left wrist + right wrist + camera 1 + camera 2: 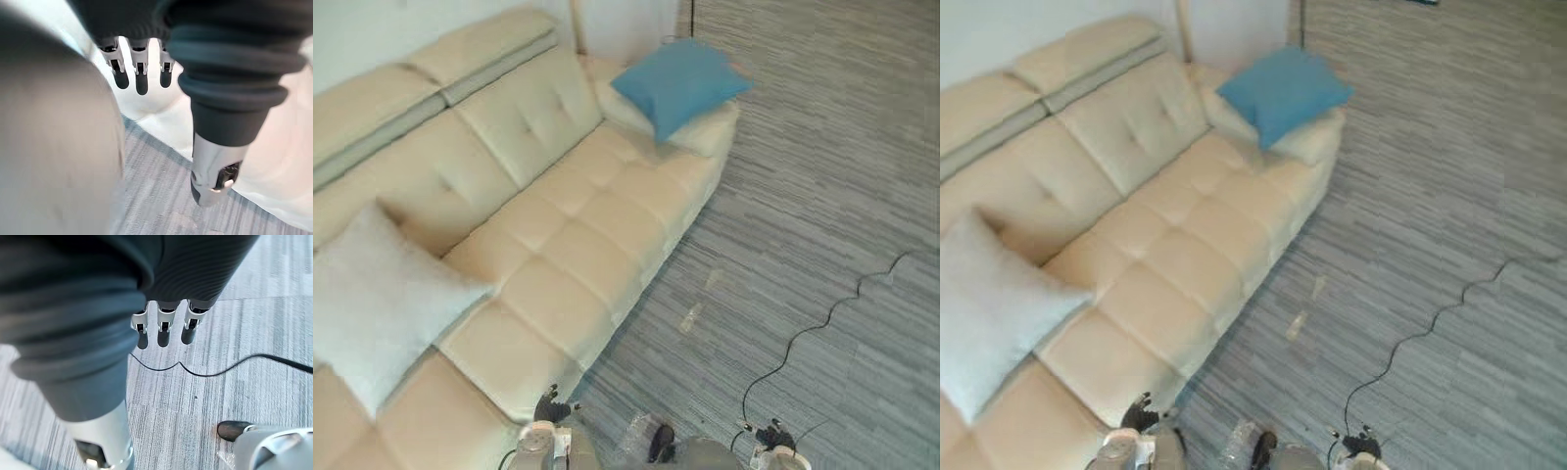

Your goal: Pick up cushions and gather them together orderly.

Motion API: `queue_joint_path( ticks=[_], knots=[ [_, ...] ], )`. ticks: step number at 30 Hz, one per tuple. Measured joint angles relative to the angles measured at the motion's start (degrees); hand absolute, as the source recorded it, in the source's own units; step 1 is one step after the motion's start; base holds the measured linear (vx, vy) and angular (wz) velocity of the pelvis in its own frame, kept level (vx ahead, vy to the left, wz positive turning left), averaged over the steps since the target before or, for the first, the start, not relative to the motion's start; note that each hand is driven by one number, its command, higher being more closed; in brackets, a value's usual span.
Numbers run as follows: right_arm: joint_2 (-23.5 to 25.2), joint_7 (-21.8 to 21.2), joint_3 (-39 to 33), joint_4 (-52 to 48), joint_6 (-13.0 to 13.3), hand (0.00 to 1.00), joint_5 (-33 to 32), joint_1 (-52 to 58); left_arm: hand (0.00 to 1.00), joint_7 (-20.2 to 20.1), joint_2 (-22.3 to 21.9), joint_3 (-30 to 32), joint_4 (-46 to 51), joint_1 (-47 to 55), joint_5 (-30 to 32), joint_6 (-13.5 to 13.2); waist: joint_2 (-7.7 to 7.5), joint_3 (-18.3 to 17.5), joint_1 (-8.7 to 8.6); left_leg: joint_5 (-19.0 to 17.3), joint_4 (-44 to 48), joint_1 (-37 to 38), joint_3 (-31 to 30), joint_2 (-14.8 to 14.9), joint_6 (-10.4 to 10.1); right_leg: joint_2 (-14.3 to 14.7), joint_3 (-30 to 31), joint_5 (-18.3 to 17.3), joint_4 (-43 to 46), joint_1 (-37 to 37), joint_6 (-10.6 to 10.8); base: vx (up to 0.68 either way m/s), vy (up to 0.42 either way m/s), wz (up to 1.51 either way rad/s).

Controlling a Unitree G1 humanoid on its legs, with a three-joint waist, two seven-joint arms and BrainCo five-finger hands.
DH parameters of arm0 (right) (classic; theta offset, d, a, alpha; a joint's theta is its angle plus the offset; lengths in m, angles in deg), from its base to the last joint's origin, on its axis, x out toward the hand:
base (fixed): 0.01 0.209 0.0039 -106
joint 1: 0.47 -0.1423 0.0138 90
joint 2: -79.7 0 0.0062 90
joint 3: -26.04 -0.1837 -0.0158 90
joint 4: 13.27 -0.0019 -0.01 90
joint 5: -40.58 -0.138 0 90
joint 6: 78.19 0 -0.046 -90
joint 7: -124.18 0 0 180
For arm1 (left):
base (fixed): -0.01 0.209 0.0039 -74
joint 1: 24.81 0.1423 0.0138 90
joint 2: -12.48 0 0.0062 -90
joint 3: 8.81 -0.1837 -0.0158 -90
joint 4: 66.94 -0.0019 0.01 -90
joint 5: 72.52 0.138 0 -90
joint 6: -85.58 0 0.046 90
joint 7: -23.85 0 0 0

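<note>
Left eye view: blue cushion (680, 83), white cushion (377, 304) on sofa (587, 225); left hand (141, 68), right hand (164, 330) slack, empty.

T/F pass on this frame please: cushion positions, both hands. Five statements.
1. The blue square cushion rests at the far end of the beige tufted leather sofa. True.
2. The pale grey fabric cushion sits right beside the blue one. False: they are at opposite ends of the sofa, well apart.
3. The left hand is shut on a cushion. False: its fingers are straight and hold nothing.
4. The right hand hangs open over the striped grey carpet. True.
5. One cushion lies on the carpet. False: both are on the sofa.
</note>
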Motion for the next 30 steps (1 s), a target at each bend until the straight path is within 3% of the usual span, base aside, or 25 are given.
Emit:
queue_joint_path(
  ticks=[1,2,3,4,6,7,8,11,12,15,16,17,19,20,21,23,25,28,30],
  knots=[
    [1.0,0.5,-0.9,-0.3,0.0,0.0,0.0,-0.8,0.0,0.0,-0.6,0.2,0.5,-0.3,0.0,0.0,0.07,0.5,0.91,0.7,-9.9,-0.1,-2.4,-4.3,-0.6,0.9,2.4,0.1,-1.6,1.9,0.3,0.33,0.009,-0.83],
    [1.3,0.6,-1.2,-0.3,0.0,0.0,0.0,-1.1,0.0,0.1,-0.7,0.2,0.7,-0.5,0.0,0.0,0.05,0.5,1.3,1.6,-13.4,0.1,-3.8,-5.7,-1.1,1.2,3.3,0.2,-2.3,2.4,0.4,0.34,0.038,-0.98],
    [1.9,0.6,-1.2,-0.3,0.0,0.0,0.0,-1.5,0.0,0.0,-0.7,0.2,1.0,-0.5,-0.2,0.0,-0.05,0.6,1.64,5.8,-19.7,0.2,-7.5,-8.2,-0.7,1.9,5.5,0.0,-3.6,3.1,1.1,0.45,0.079,-1.11],
    [2.9,0.7,-1.2,-0.7,0.0,0.0,0.0,-2.2,0.0,0.0,-0.6,0.2,0.9,-0.8,-1.0,0.0,-0.24,0.1,2.34,11.4,-21.3,1.6,-9.6,-9.3,1.7,2.5,8.6,-0.6,-4.2,4.3,2.3,0.47,0.087,-1.05],
    [4.5,0.8,-1.2,-2.7,0.1,0.0,0.1,-2.3,0.0,0.0,-0.4,0.3,0.9,-1.6,-1.2,0.2,-2.04,0.7,2.32,9.9,-20.3,2.3,-7.5,-9.3,3.6,1.4,10.5,-1.5,-3.5,4.6,3.8,0.45,0.055,-0.73],
    [5.1,0.8,-1.2,-3.4,0.1,0.0,0.6,-2.0,0.0,-0.1,-0.5,0.2,1.0,-2.1,-1.1,0.2,-2.71,0.7,2.75,7.4,-19.3,3.6,-5.2,-8.8,3.9,0.6,12.0,-2.8,-0.1,3.9,5.7,0.39,0.049,-0.64],
    [5.1,0.8,-1.2,-3.4,0.1,0.0,0.9,-2.0,0.0,-0.1,-0.5,0.2,1.1,-2.1,-1.2,0.1,-2.74,0.7,2.92,6.7,-19.0,4.1,-4.4,-8.6,3.9,0.2,12.4,-3.4,1.9,3.4,6.6,0.38,0.086,-0.82],
    [5.8,0.4,-0.6,-4.4,0.2,0.0,2.3,-1.8,0.0,-0.2,-0.5,-0.1,1.0,-1.6,-1.2,0.3,-2.7,0.6,2.89,1.9,-19.9,10.6,-0.8,-7.7,3.9,-3.6,10.6,-6.3,28.5,-6.5,14.9,0.33,0.086,-0.74],
    [5.9,0.2,-0.4,-4.4,0.2,0.0,2.3,-2.0,0.0,-0.2,-0.2,-1.2,0.8,-1.6,-1.2,0.3,-2.78,0.5,2.31,0.6,-20.0,13.0,0.6,-7.6,3.6,-6.9,7.4,-7.0,36.9,-10.2,14.0,0.34,0.061,-0.43],
    [5.5,0.1,-0.3,-4.0,0.1,0.0,2.3,-2.2,0.0,0.0,1.0,-2.1,0.6,-1.6,-1.3,0.3,-2.22,0.7,1.05,0.1,-23.1,18.0,2.4,-6.1,3.0,-11.3,1.4,-9.2,35.4,-14.2,10.0,0.38,-0.021,-0.35],
    [4.7,-0.1,0.0,-3.8,0.1,0.0,2.4,-3.4,0.0,0.2,1.6,-2.1,0.6,-1.6,-1.3,0.3,-0.79,1.0,0.91,-0.3,-25.1,20.6,3.6,-3.8,2.2,-11.0,-0.1,-8.8,29.5,-17.1,9.6,0.35,-0.085,-0.46],
    [4.4,-0.1,0.1,-3.8,0.1,0.0,2.4,-3.6,0.0,0.2,1.7,-2.1,0.6,-1.6,-1.3,0.3,-0.58,1.0,0.89,-0.4,-25.5,21.1,3.9,-3.3,2.0,-10.9,-0.3,-8.5,28.1,-17.7,9.6,0.36,-0.123,-0.54],
    [3.5,-0.2,0.6,-3.7,0.1,0.0,2.9,-3.3,0.0,0.2,2.1,-2.3,-0.4,-1.2,-1.2,0.3,-0.52,0.9,0.76,-0.5,-26.9,23.9,4.5,-2.3,0.4,-9.7,1.2,-2.0,17.0,-19.3,9.7,0.44,-0.208,-0.19],
    [3.5,-0.2,0.6,-3.0,0.2,0.0,3.4,-2.4,0.0,0.1,2.6,-2.3,-0.6,-0.5,-1.2,0.2,-1.93,0.2,0.28,-1.1,-26.6,25.0,4.1,-2.9,-0.8,-9.5,4.2,2.7,12.6,-19.4,8.8,0.53,-0.331,0.29],
    [2.5,-0.5,0.2,-2.1,0.1,0.0,3.3,-0.8,0.0,0.2,1.9,-2.0,-1.8,-0.4,-1.1,0.4,-0.76,-1.0,-0.71,-2.9,-23.2,25.1,1.6,-1.0,-3.4,-8.3,4.4,4.6,15.3,-19.4,6.0,0.47,-0.313,0.3],
    [1.7,-0.7,0.0,-1.9,0.1,0.0,3.4,-0.4,0.0,0.0,1.1,-1.9,-1.7,0.0,-1.0,0.2,-0.06,-2.1,-0.6,-1.7,-12.0,19.7,-0.4,1.7,-4.2,-6.6,4.1,2.3,14.3,-18.5,4.8,0.37,-0.252,0.04],
    [1.6,-0.8,-0.8,-2.2,-0.1,0.0,3.0,1.1,0.0,-0.5,-1.1,0.3,-1.4,0.1,-1.0,0.2,1.26,-0.9,-0.71,5.5,12.6,9.0,-3.3,6.8,2.2,-3.6,2.8,0.8,10.0,-10.6,2.6,0.56,-0.327,-0.02],
    [2.2,-0.7,-0.8,-2.9,0.0,0.0,1.7,2.7,0.0,-1.0,-0.5,0.6,0.2,0.0,-1.0,-0.1,-0.48,0.4,-0.43,3.1,18.8,5.6,-1.9,6.3,1.8,-3.5,2.8,-0.4,6.0,-2.5,1.9,0.39,-0.187,0.01],
    [2.8,-0.7,-1.5,-2.9,0.0,0.0,0.5,2.9,0.0,-1.2,-0.8,0.0,1.1,-0.7,-1.0,-0.1,-0.94,0.4,-0.46,1.8,14.1,1.5,0.8,4.6,0.7,-3.7,3.0,-1.6,3.5,1.3,2.5,0.4,-0.132,-0.07]
  ],
)
